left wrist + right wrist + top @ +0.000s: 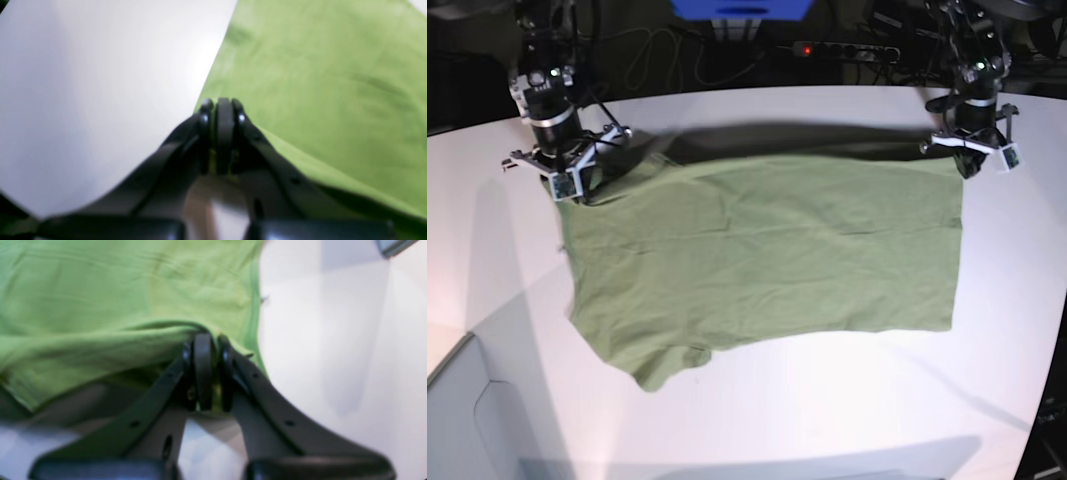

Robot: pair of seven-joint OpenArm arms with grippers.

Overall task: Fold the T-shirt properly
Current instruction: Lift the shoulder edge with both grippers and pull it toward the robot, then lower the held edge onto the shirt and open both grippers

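Observation:
The olive-green T-shirt lies spread on the white table, with a sleeve sticking out at the front left. Its far edge is raised off the table at both corners. My right gripper, at the left of the base view, is shut on the far left corner of the cloth. My left gripper, at the right, is shut on the far right corner. In the right wrist view the gripper pinches a bunched fold of T-shirt. The left wrist view shows the gripper shut at the T-shirt's edge.
Behind the table lie a power strip, cables and a blue object. The table's curved edge runs at the front left, beside a lower white surface. A grey object shows at the top right of the right wrist view.

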